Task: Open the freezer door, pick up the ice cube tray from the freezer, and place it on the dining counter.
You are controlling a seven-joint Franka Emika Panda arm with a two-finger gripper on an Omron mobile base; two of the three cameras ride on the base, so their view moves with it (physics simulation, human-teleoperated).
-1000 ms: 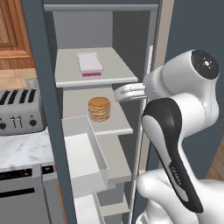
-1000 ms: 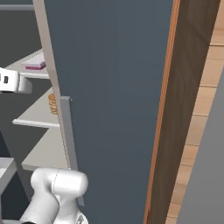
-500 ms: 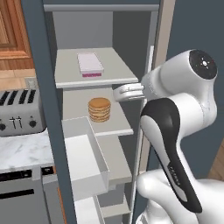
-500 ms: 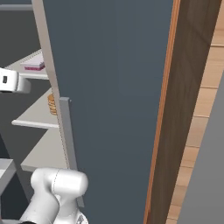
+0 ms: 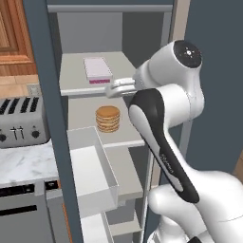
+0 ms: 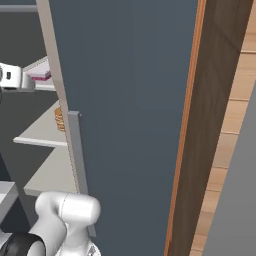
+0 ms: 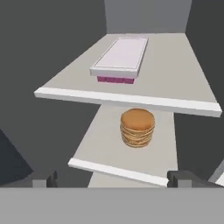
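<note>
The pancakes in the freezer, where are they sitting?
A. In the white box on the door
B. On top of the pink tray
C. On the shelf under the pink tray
C: the pancakes sit on the shelf below the one holding the ice cube tray.

Both base cameras looked forward from behind the arm into the freezer [image 5: 114, 57]; the hand camera faced its shelves closer up.
</note>
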